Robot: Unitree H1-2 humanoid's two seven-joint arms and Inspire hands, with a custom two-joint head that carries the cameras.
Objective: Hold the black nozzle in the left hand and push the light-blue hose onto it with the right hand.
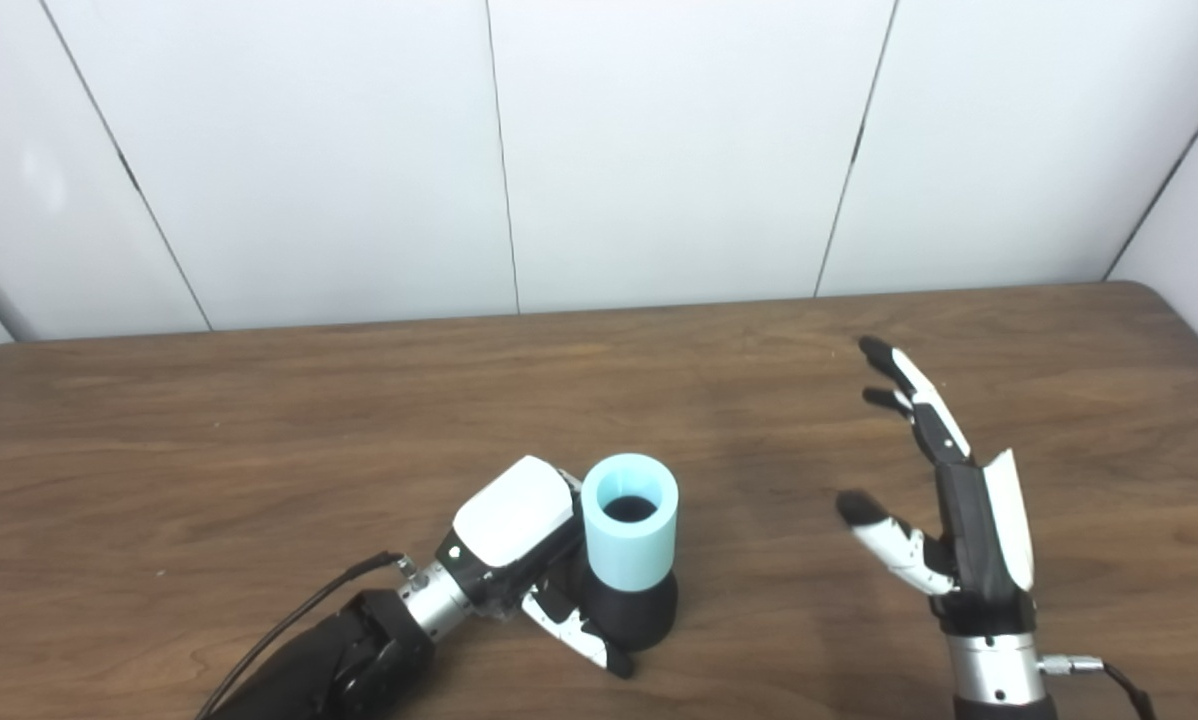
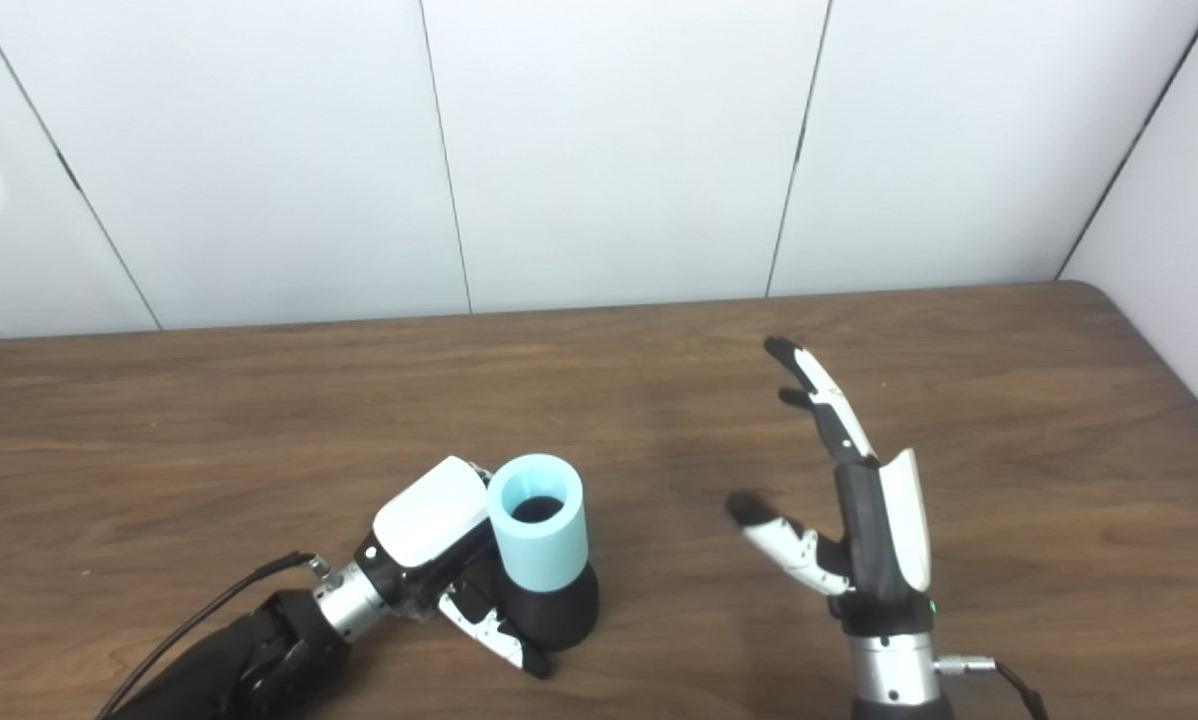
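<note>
The left hand is clamped on the black nozzle, upright on the desk; the light-blue hose apparently sits seated over it. The right hand hovers spread, well apart. A careless release could topple them.

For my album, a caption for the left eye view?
Left robot hand steadies hose-capped black nozzle; right robot hand open.

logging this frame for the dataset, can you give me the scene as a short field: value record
surface: wooden table
black nozzle: upright on the table, wide base down
light-blue hose: seated over the nozzle's top, open end up
left hand: wrapped around the nozzle's base from its left side
right hand: open, fingers spread, apart from the hose on its right, holding nothing
backdrop: white panelled wall
</note>
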